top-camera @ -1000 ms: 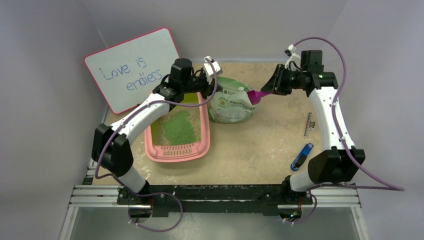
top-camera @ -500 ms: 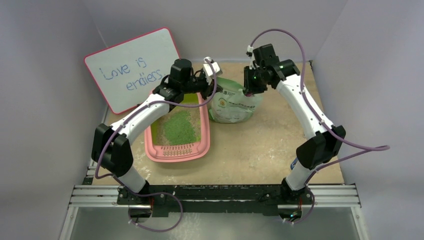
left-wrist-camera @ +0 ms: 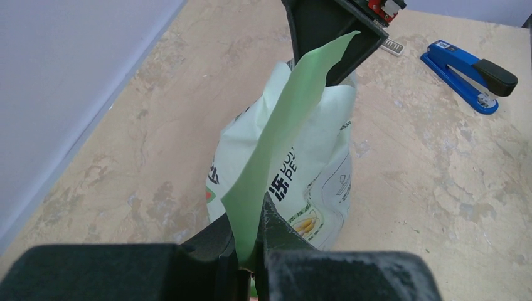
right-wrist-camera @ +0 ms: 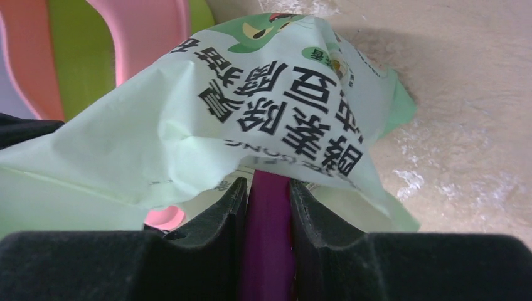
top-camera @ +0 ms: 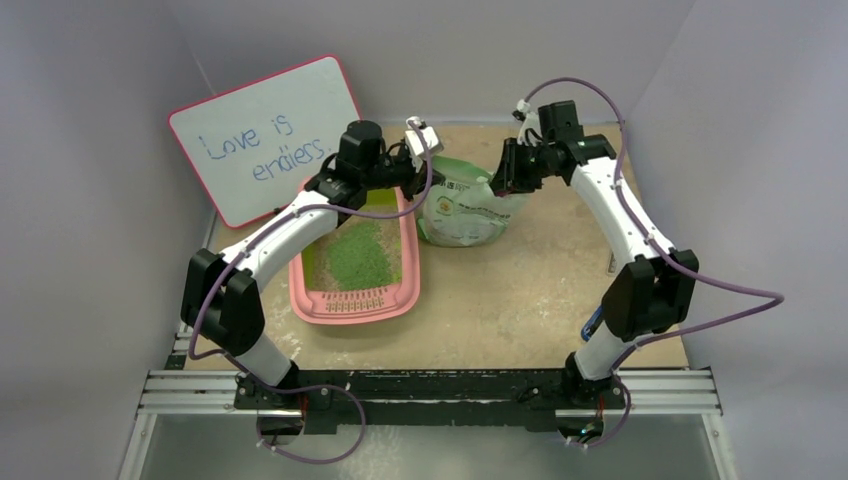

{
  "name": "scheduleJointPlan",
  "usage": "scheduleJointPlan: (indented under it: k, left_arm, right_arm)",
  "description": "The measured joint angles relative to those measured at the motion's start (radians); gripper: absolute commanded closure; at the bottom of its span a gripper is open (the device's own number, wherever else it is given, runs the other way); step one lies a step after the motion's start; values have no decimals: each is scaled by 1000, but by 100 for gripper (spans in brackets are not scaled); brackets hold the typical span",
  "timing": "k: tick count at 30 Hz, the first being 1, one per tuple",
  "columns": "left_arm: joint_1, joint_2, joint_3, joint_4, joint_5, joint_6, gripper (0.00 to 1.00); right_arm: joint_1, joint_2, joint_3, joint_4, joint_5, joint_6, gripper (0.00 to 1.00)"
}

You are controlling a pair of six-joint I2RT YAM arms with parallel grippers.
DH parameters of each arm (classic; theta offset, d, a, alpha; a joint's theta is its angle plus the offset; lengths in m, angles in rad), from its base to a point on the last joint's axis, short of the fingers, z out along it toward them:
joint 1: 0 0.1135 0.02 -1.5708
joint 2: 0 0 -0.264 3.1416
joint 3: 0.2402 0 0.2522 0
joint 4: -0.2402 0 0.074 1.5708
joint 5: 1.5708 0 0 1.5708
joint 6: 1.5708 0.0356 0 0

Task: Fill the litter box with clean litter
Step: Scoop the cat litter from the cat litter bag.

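The pink litter box (top-camera: pixel 408 262) lies left of centre, and a patch of green clean litter (top-camera: pixel 358 255) sits in its middle over beige grains. A pale green printed bag (top-camera: pixel 462 212) stands just right of the box. My left gripper (left-wrist-camera: pixel 257 226) is shut on the bag's (left-wrist-camera: pixel 295 157) upper flap and holds it up. At the bag's mouth, my right gripper (right-wrist-camera: pixel 266 194) is shut on a purple scoop handle (right-wrist-camera: pixel 268 244). The scoop's head is hidden under the bag's fold (right-wrist-camera: pixel 251 106). The box's pink rim (right-wrist-camera: pixel 147 31) shows behind the bag.
A whiteboard (top-camera: pixel 262 140) with writing leans at the back left. A blue stapler (left-wrist-camera: pixel 467 75) lies on the table to the right, mostly behind my right arm in the top view. A small ruler (left-wrist-camera: pixel 392 45) lies beyond the bag. Grey walls close in both sides.
My right arm swung left with the purple scoop from beside the bag to its mouth, where the scoop's head went out of sight. The left arm and bag flap stayed put.
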Motion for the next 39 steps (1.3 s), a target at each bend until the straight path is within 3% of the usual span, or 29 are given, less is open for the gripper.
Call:
scheduleJointPlan:
  k: [8, 15, 28, 39]
  left_arm:
    - [0, 0, -3, 7, 0, 0, 100]
    - [0, 0, -4, 9, -3, 1, 100]
    - [-1, 0, -8, 13, -4, 4, 100]
    - [-2, 0, -8, 10, 0, 4, 100]
  right_arm:
    - [-143, 26, -124, 143, -325, -4, 100]
    - [-206, 31, -256, 346, -506, 81, 100]
    - [-347, -95, -568, 897, -820, 560, 100]
    - [-449, -158, -809, 1413, -894, 989, 100]
